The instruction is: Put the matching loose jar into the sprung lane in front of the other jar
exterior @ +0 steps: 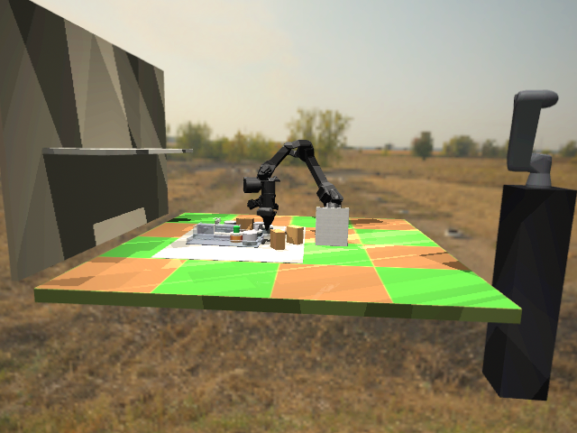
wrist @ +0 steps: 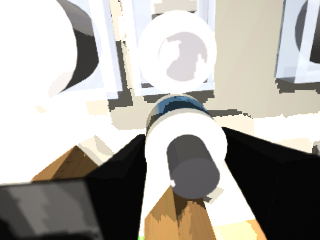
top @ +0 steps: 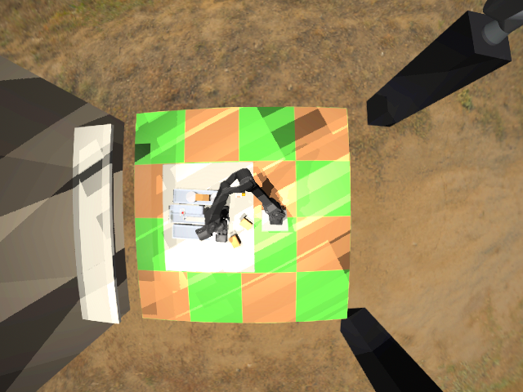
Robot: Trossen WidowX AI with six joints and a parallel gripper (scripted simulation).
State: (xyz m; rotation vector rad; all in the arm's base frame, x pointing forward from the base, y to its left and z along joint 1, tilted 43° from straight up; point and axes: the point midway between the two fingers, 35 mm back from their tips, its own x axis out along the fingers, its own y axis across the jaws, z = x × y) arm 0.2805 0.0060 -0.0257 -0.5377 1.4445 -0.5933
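Gripper (wrist: pixel 186 150) pinches white jar (wrist: pixel 185 132) by its sides below grey lid (wrist: pixel 192 166). Likely rigid, light, smooth-walled: slip risk. Matching jar (wrist: pixel 176 53) just ahead in lane.

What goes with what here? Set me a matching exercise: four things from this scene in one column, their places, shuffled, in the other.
Things:
1. grey-lidded jar
2. white-topped jar
3. wooden block
4. grey pedestal

Places:
a. under the arm's foot
b. between pale rails, beyond the held jar
c. clamped in the pincer
d. at the wrist view's lower edge, below the held jar

Pairs: 1-c, 2-b, 3-d, 4-a
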